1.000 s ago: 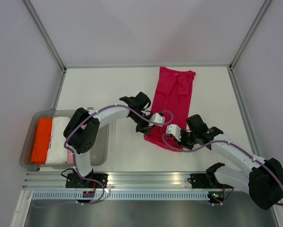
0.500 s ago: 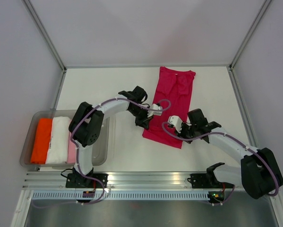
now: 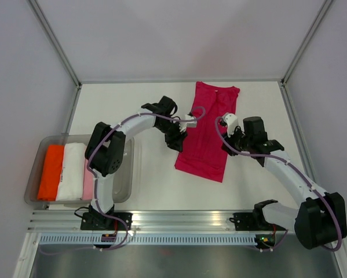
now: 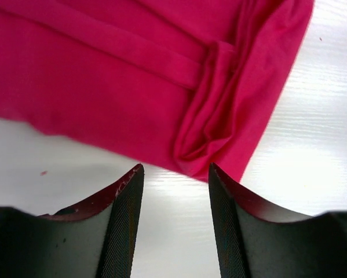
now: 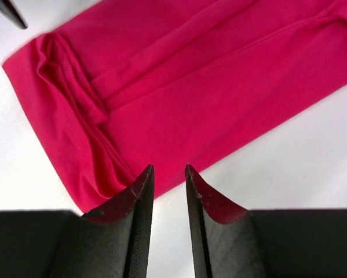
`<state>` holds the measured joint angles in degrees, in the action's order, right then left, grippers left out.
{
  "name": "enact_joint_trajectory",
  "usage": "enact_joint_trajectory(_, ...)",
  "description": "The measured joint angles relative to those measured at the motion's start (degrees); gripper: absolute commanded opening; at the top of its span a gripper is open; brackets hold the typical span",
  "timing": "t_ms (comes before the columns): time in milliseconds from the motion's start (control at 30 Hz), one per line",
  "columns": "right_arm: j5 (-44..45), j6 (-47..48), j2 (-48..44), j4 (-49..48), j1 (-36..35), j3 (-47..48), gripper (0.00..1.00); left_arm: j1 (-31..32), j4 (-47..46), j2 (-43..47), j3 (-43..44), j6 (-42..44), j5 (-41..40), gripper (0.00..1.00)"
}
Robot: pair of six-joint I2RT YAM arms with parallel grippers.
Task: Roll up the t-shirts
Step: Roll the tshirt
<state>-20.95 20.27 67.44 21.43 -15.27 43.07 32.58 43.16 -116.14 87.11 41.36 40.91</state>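
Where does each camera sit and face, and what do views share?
Top external: fixed above and behind the bases, looking down on table and magenta t-shirt; left arm and right arm show.
Left wrist: on the left arm, looking down past its own jaws at the t-shirt's edge.
Right wrist: likewise from the right arm, its jaws showing.
Shared: the t-shirt, in all three.

Four t-shirts [image 3: 208, 139] [image 3: 50, 172] [image 3: 72, 171] [image 3: 87, 186], one bin [image 3: 130, 174], no tools.

Bright, even, diffuse lighting in all views; shadows are soft and faint, focus mostly sharp.
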Motion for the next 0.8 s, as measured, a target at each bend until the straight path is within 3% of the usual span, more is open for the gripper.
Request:
enact_joint_trajectory(167,-5.0,-7.5,-7.0,-0.4,0.1,-1.1,0.07,-3.0,-0.4,0.3,3.5,-1.4,-0.2,0.45)
enact_joint_trajectory(267,-10.1,-10.4,-10.7,-3.0,0.1,-4.4,0.00,-2.3,-1.7,4.9,-2.3,2.0,-0.3,0.42)
enact_joint_trajectory(367,-13.6,-11.6,-9.4,-5.0,0.1,-7.6,0.00,1.7,-1.2,10.6,-9.7,4.2,-0.4,0.40)
enact_joint_trajectory(500,-15.8,-12.0,0.6,-6.6,-0.5,-7.9,0.00,7.7,-2.4,11.0,-11.8,4.4,-0.3,0.38)
enact_joint_trajectory(800,-16.6,-14.7,7.9,-8.6,-3.7,-8.0,0.00,6.4,-7.6,5.4,-10.6,2.1,-1.9,0.38)
